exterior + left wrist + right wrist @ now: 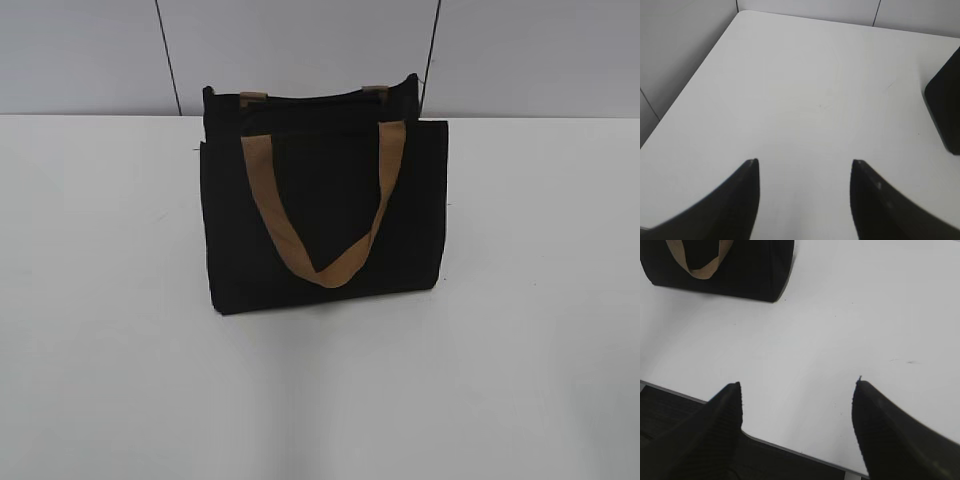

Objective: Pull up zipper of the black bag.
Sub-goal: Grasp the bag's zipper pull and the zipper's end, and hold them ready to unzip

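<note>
The black bag [325, 200] stands upright at the middle back of the white table, one tan strap handle [320, 215] hanging down its front. Its zipper pull is not visible in any view. In the left wrist view only the bag's edge [945, 107] shows at the far right. In the right wrist view its lower part [730, 265] shows at the top left. My left gripper [805, 162] is open and empty over bare table. My right gripper [797, 385] is open and empty over the table's near edge. Neither gripper shows in the exterior view.
The white table [120, 330] carries only the bag. A grey panelled wall [90, 50] rises behind it. The table's far left corner [742, 15] shows in the left wrist view, and its front edge [785, 447] in the right wrist view.
</note>
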`<state>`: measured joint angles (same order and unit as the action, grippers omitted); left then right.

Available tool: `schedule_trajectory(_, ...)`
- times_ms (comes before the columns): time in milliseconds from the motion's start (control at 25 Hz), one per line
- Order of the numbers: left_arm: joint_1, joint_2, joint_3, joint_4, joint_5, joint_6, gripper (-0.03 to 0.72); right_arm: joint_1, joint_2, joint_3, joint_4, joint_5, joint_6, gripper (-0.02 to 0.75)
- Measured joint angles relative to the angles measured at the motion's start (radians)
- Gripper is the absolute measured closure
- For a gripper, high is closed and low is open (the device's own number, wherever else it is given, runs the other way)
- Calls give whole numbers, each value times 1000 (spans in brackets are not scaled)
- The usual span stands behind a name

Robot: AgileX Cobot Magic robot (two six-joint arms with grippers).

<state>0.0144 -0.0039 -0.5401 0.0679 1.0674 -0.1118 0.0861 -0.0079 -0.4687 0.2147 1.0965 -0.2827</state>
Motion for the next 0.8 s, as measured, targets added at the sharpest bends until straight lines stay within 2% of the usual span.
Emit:
schedule_trajectory(680, 0, 18, -1, -7, -1, 0, 254, 0, 0, 0, 0, 0, 0, 216)
schedule_trajectory(800, -1, 101, -24, -7, -82, 42, 254, 0, 0, 0, 0, 0, 0, 216)
